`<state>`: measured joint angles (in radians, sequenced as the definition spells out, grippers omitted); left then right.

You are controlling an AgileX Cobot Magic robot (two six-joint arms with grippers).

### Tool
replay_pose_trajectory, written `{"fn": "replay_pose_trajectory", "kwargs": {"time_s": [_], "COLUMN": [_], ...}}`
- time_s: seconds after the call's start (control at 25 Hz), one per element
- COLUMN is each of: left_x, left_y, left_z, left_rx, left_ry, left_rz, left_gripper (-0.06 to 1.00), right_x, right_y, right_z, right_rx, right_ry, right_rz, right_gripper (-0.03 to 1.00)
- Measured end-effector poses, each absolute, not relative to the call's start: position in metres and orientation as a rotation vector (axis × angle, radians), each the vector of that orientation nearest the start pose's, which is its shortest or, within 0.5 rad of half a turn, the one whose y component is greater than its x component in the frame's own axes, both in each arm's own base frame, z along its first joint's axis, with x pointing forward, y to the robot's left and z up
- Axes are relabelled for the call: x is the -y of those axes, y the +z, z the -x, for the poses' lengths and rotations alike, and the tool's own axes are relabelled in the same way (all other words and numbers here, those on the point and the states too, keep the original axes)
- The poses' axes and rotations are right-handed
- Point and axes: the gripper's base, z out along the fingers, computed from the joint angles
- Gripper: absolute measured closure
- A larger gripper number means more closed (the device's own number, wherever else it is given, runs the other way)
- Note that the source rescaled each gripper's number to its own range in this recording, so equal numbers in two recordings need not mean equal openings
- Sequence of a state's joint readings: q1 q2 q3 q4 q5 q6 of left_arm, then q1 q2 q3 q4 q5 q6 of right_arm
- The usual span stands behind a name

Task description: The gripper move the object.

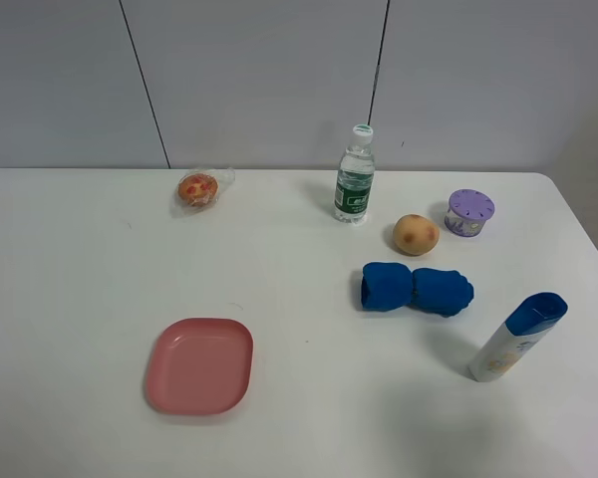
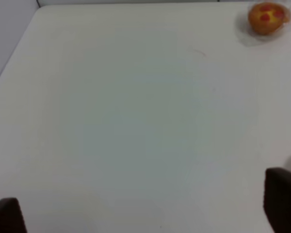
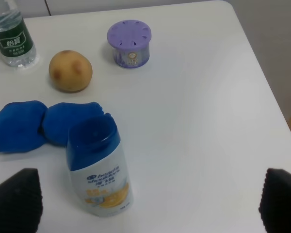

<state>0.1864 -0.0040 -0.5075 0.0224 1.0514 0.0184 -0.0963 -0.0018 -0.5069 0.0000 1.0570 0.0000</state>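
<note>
The object, a small round tan-orange ball point(image 1: 416, 234) with brownish spots, sits on the white table right of the middle, between a water bottle and a purple jar; it also shows in the right wrist view point(image 3: 70, 71). No arm shows in the exterior high view. My left gripper point(image 2: 145, 213) is open and empty over bare table, only its black fingertips point(image 2: 7, 216) showing. My right gripper point(image 3: 145, 204) is open and empty, its black fingertips point(image 3: 17, 199) wide apart, well short of the ball with a shampoo bottle between.
A blue rolled cloth point(image 1: 416, 289) lies just in front of the ball. A white shampoo bottle with blue cap point(image 1: 516, 336) stands front right. A water bottle point(image 1: 355, 175), a purple jar point(image 1: 469, 212), a wrapped red-spotted pastry point(image 1: 200, 188) and a pink plate point(image 1: 199, 364) are also there.
</note>
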Motion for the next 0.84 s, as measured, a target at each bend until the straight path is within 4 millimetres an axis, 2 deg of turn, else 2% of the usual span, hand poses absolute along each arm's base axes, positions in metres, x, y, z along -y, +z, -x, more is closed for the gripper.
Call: {"fn": "replay_pose_trajectory", "kwargs": {"time_s": [0.84], "left_x": [-0.0009], "left_y": [0.2801], "left_z": [0.0063], "left_rx": [-2.019], "left_ry": [0.157], "left_rz": [0.177], "left_gripper": [-0.06], "right_x": [-0.0006], "right_y": [0.2795], "right_z": [0.0058], "right_rx": [-2.03], "right_ry": [-0.061], "right_rz": [-0.098], "right_gripper": [-0.03]}}
